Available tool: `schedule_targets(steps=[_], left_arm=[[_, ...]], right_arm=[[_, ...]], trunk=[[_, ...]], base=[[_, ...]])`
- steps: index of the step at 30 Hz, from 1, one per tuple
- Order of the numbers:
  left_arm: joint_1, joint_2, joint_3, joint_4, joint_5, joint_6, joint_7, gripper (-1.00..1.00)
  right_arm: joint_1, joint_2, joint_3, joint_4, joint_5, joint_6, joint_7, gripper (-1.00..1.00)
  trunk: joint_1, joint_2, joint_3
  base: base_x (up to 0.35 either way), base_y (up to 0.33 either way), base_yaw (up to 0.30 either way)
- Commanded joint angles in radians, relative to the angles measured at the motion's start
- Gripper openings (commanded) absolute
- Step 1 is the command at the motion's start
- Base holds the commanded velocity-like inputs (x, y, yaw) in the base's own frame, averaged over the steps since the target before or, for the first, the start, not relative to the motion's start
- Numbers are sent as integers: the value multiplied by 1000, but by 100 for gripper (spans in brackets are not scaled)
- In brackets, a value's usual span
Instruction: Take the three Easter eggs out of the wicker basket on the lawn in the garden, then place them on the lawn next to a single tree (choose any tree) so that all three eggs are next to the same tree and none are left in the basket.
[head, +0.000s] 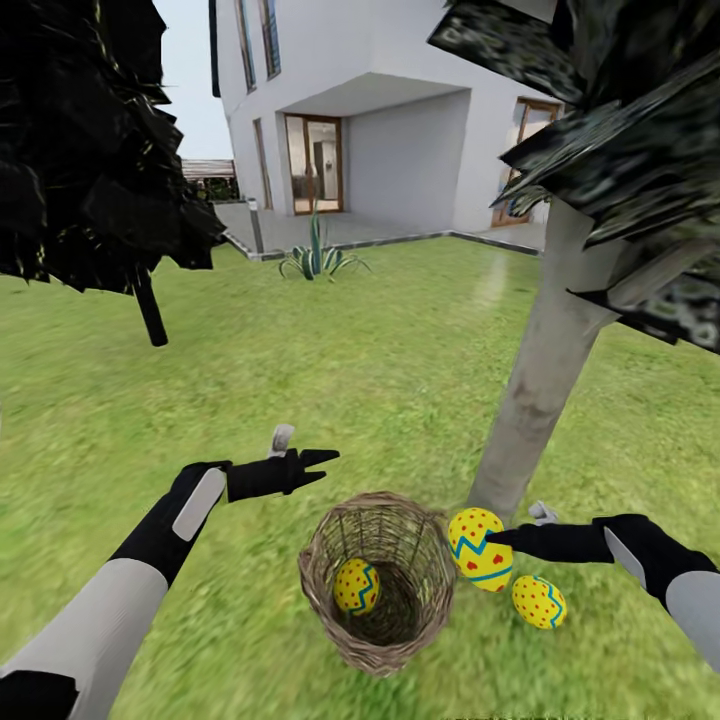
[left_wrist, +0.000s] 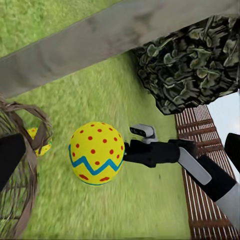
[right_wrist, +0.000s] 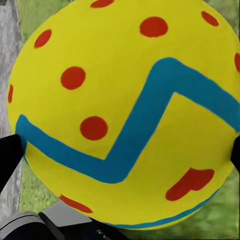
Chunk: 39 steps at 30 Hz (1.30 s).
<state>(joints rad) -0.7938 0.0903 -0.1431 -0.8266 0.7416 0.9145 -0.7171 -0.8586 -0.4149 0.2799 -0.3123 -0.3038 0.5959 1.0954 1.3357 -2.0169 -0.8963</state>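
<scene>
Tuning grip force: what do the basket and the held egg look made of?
Wicker basket: open woven brown wicker, matte, gaps between strands. Held egg in the right gripper: smooth, hard-looking painted shell, slight sheen; actual material can't be told from a render.

The tree (head: 545, 370) has its crown cut off by the head view's edge.

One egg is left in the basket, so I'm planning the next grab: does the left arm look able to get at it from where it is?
Probably yes: the left gripper is open and free, just beyond the wicker basket, whose top is open above the egg.
</scene>
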Motion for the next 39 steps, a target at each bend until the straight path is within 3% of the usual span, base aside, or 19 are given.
schedule_targets(steps=[1, 14, 16, 22, 26, 28, 30, 36, 37, 39], left_arm=[[-1, 0, -2, 0, 2, 4, -1, 100], [-1, 0, -3, 1, 2, 4, 1, 100], [-1, 0, -3, 1, 2, 4, 1, 100], [-1, 0, -3, 1, 4, 4, -1, 100], [-1, 0, -2, 1, 4, 4, -1, 100], [-1, 1, -2, 1, 4, 4, -1, 100], [-1, 3, -1, 1, 4, 4, -1, 100], [-1, 3, -1, 1, 4, 4, -1, 100], [-1, 3, -1, 1, 4, 4, -1, 100], [-1, 3, -1, 2, 4, 4, -1, 100]], right_arm=[[0, -1, 5, -1, -9, 9, 1, -100], [0, -15, -8, -1, -9, 11, -14, -100], [0, -14, -8, -1, -9, 12, -70, -100], [0, -7, -12, -7, -9, 8, -473, -100], [0, -5, -40, -11, -7, -52, -681, -100], [0, 2, -42, -12, -5, -60, -710, -100], [0, 28, -41, -9, 2, -62, -717, -100], [0, 36, -41, -13, 0, -70, -721, -100], [0, 40, -41, -11, 0, -77, -742, -100], [0, 74, -41, -6, 2, -106, -846, -100]], trunk=[[0, 0, 0], [0, 0, 14], [0, 0, 16], [0, 0, 21], [0, 0, 21], [0, 0, 21], [0, 0, 21], [0, 0, 20], [0, 0, 19], [0, 0, 18]], base=[[0, -293, -236], [0, -301, -236], [0, -292, -236], [0, -242, -223], [0, -245, -133], [0, -104, -15], [0, -10, -1], [0, -70, 147], [14, -269, 266], [77, -269, 265]])
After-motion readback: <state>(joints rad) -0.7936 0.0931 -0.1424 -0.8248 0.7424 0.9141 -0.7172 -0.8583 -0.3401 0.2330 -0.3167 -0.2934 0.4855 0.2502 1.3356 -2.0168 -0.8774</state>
